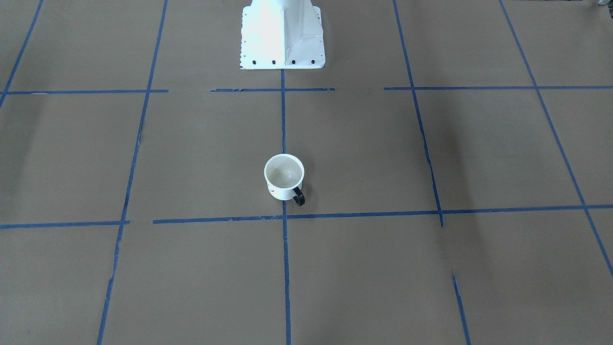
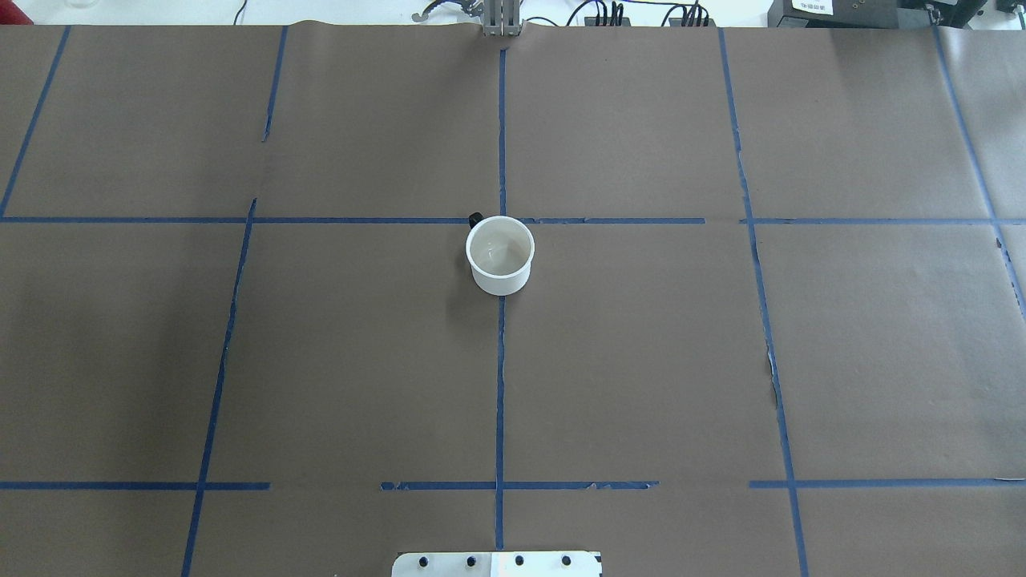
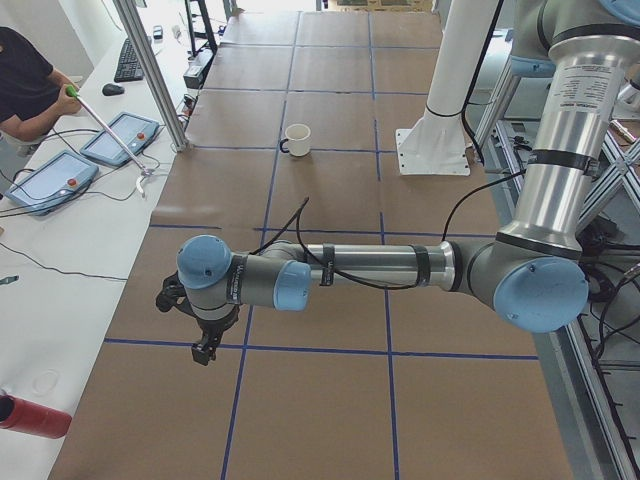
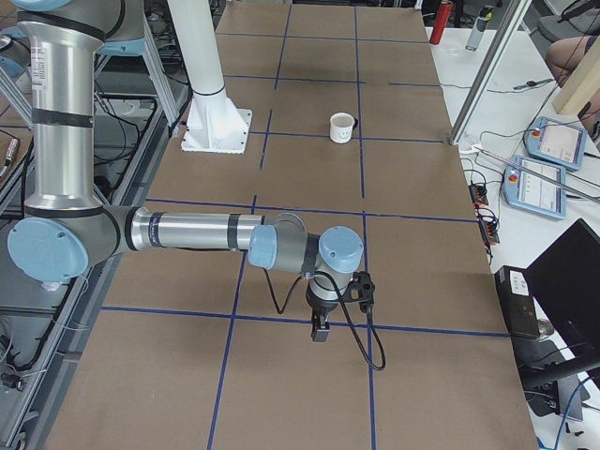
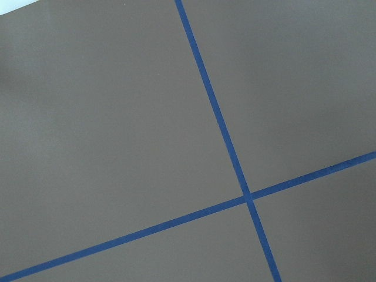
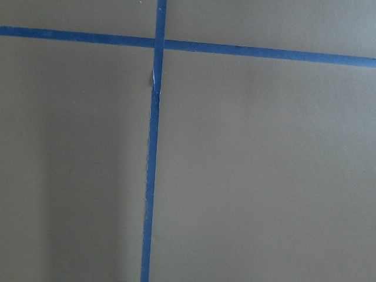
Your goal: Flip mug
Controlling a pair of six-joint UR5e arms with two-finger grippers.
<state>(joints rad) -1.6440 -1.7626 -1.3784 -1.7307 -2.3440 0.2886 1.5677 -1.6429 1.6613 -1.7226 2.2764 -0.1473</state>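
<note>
The left hand (image 3: 205, 345) hangs over the table (image 2: 321, 361) near the left end, close to the edge far from the robot. It points down and holds nothing. It shows only from the side, so I cannot tell if its fingers are apart or together. The right hand (image 4: 321, 330) hangs over the table near the right end. It points down too and holds nothing. Here again I cannot tell if it is clenched or released. Each wrist camera sees brown table and blue tape lines (image 5: 223, 135), and the left one also sees a bit of white past the table's edge.

The mug (image 2: 500, 256) is well apart from both hands, in the middle of the table. It stands up straight with its mouth on top, and the inside is white. Its black handle (image 1: 298, 196) points to the edge far from the robot. A little black face shows on its side. It sits on a tape line that runs from the white post (image 1: 281, 33) across the table.
</note>
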